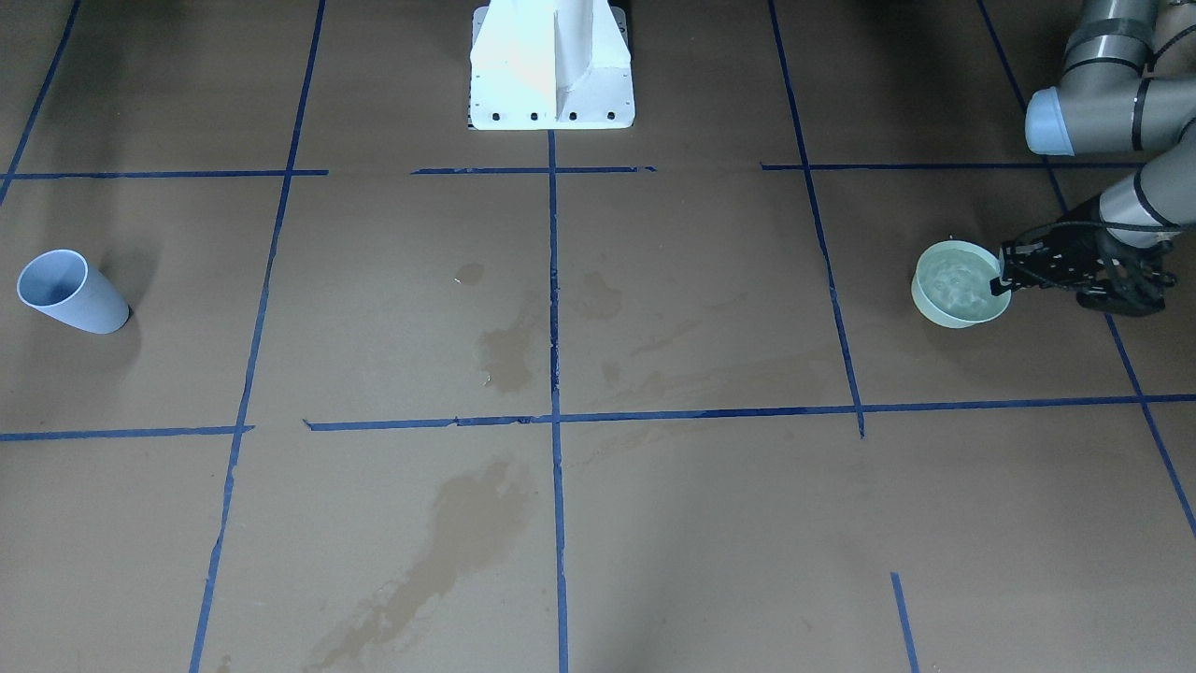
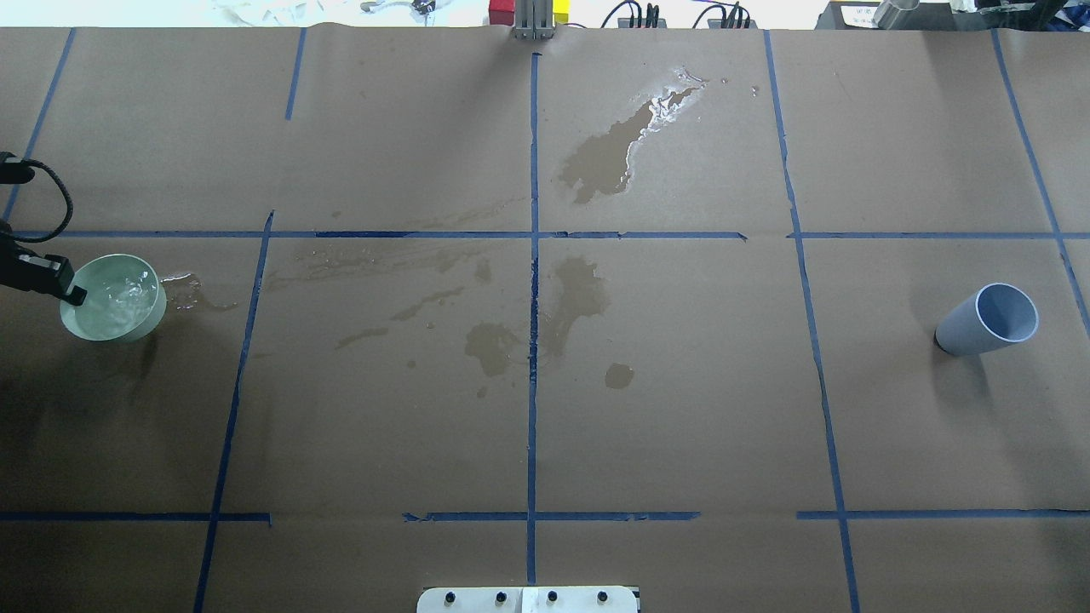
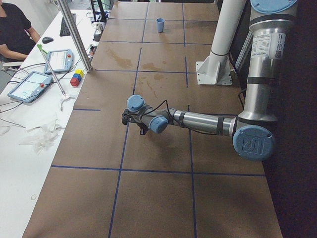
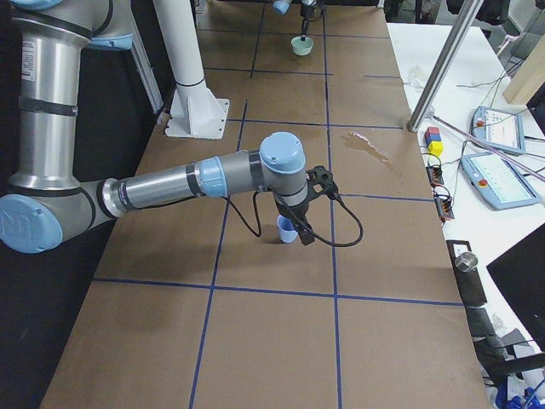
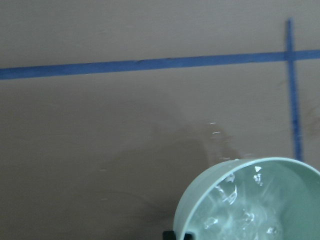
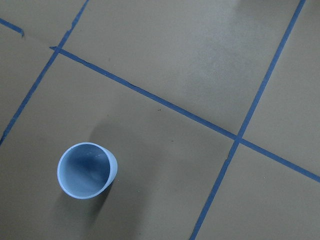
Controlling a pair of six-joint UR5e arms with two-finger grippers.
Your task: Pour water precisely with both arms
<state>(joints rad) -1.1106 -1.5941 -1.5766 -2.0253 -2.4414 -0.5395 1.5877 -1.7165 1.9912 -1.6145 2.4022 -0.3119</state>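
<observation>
A pale green bowl (image 1: 934, 304) holds rippling clear water (image 1: 958, 283). It is held above the table's left side in the overhead view (image 2: 140, 328). My left gripper (image 1: 1004, 278) is shut on the bowl's rim, seen also from overhead (image 2: 72, 291). In the left wrist view the bowl (image 5: 200, 200) and the water (image 5: 260, 212) fill the lower right, with one black fingertip (image 5: 176, 234) at the rim. An empty light blue cup (image 2: 988, 319) stands at the right side and shows in the right wrist view (image 6: 86, 170). My right gripper (image 4: 294, 223) hangs over the cup; it is open.
Wet patches darken the brown paper near the table's middle (image 2: 579, 294) and at the far side (image 2: 609, 157). A small splash (image 2: 192, 289) lies beside the bowl. Blue tape lines cross the table. The white pedestal (image 1: 551, 65) stands at the robot's edge.
</observation>
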